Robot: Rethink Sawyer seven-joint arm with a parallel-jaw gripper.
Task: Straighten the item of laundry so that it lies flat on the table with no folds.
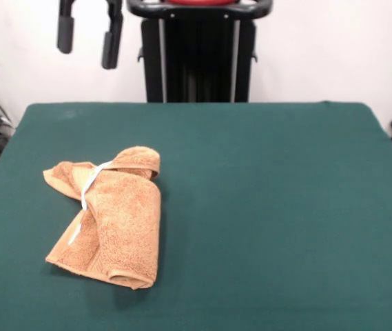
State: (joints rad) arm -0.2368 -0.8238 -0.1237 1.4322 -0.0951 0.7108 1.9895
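— Front view first: what about the pincer (89, 38)?

— Hangs high at the upper left edge, well above the desk (264, 207), two dark fingers (111, 43) spread wide with clear air between, holding nothing.

— And the towel (109, 217)?

— Lies on the left half of the desk, toward the near side, well apart from the pincer. Orange-tan, fluffy, bunched and folded over on itself. Thick rolled fold down the right side, a rounded hump at the far end, a flatter flap sticking out to the left. Thin white tag or strip (89, 186) running down the seam between flap and fold.

— Flat yet?

— No. Several layers stacked, nothing spread. Judging from that, still at the start: approach and first grasp not yet made.

— Next move calls for what?

— Probably coming down over the towel and pinching one free edge or corner, likely the left flap or the near end of the roll, then drawing it outward to open the fold. Plenty of bare green desk to the right for spreading. Risk: grabbing more than one layer and dragging the whole bundle instead of unfolding it.

— Overhead view?

— None given for this moment; nothing to add from above.
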